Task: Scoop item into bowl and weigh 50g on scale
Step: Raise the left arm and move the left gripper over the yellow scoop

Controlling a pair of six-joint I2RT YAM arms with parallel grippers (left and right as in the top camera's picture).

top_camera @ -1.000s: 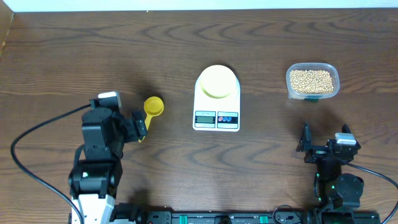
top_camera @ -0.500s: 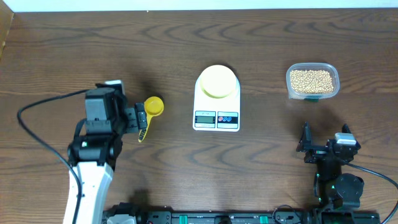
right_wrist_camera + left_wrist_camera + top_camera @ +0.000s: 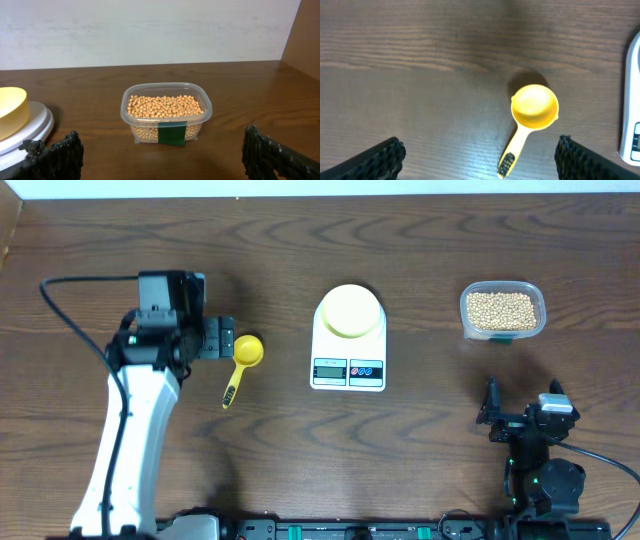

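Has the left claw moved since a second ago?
Yes. The left claw has travelled away from the robot's base, from level with the display of the scale to level with the near rim of the bowl; the yellow scoop stayed put.

Even, soft light; all views sharp, a faint shadow beside the scoop [image 3: 535, 107].

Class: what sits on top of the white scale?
A pale yellow-green bowl sits on the scale, looking empty. The platform beneath it is mostly covered.

Dark wood table [image 3: 420, 240] — white wall [image 3: 150, 30] behind.
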